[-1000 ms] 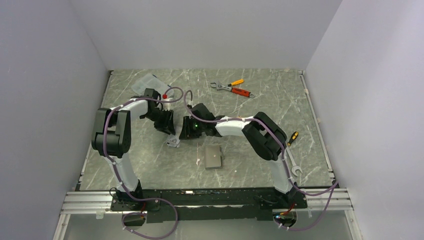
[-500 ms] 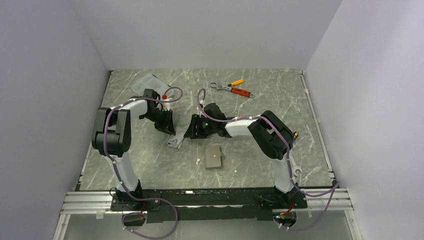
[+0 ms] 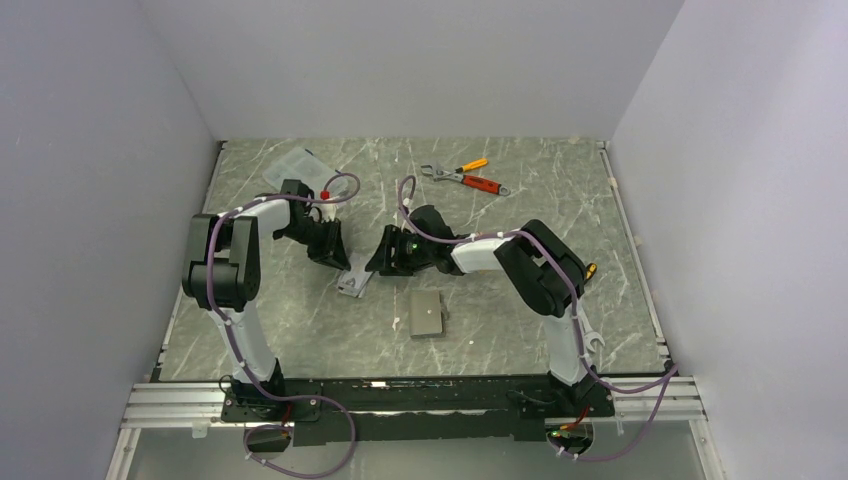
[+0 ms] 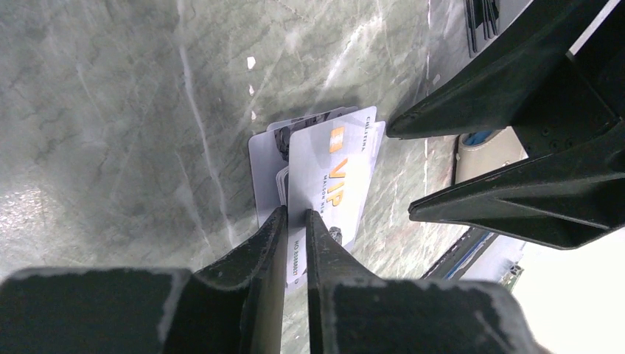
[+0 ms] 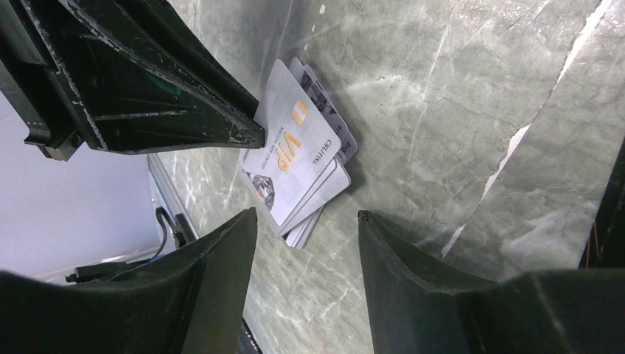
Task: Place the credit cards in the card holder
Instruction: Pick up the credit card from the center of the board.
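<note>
Here the left pincer [image 4: 295,218] is clamped on one end of the credit cards [image 4: 330,175], a small fanned stack of silvery-grey cards with a pale one lettered "VIP" in orange on top. The stack juts out from the fingertips, low over the green marbled desk [image 3: 300,330]; I cannot tell whether its far end touches the surface. Facing it from the other side, the right pincer [image 5: 306,217] stands spread apart and holds nothing, its two fingers flanking the free end of the stack without touching it. The card holder [image 3: 427,313], a taupe-grey rectangle, lies flat on the desk nearer the arm bases, apart from the cards and both pincers. Farther out, an orange-handled wrench and pliers [image 3: 466,179] rest near the back edge, and a clear plastic box [image 3: 294,165] sits at the back left.
</note>
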You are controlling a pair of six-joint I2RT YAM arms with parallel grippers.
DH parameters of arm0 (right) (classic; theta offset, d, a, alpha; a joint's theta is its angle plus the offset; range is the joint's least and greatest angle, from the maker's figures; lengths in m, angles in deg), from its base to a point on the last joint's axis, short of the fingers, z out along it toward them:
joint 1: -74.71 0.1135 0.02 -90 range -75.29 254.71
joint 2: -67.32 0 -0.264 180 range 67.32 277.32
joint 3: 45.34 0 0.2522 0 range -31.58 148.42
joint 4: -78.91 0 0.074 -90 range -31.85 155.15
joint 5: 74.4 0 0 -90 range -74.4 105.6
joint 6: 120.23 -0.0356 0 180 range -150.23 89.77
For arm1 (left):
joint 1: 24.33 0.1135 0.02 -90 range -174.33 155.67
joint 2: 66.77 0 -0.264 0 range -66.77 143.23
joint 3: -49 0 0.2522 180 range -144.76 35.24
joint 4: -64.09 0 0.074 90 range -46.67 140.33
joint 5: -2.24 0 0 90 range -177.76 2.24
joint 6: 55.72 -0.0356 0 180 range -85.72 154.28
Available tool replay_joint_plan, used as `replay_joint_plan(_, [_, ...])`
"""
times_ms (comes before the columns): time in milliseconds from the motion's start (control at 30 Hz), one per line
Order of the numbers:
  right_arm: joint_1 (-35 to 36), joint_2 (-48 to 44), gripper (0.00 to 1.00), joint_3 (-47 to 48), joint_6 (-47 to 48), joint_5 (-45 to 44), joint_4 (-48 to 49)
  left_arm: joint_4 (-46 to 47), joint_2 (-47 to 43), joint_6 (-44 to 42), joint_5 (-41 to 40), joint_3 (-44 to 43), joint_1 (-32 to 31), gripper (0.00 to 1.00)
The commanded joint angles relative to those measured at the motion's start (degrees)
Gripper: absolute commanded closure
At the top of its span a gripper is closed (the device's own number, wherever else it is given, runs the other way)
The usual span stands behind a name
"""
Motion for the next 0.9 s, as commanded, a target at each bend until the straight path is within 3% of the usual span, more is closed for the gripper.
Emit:
replay_joint_plan(0, [0.52,1.13,0.44,0.59,-1.13,0.47,2.36,-0.41,-1.25,-0.69,2.84,0.17,0.62,0.96])
replay_joint_plan(867, [1.03,5.16,0.46,6.93,-7.71,7.19,11.32,-0.05,0.29,-2.36,5.85,2.23,3.90,1.00])
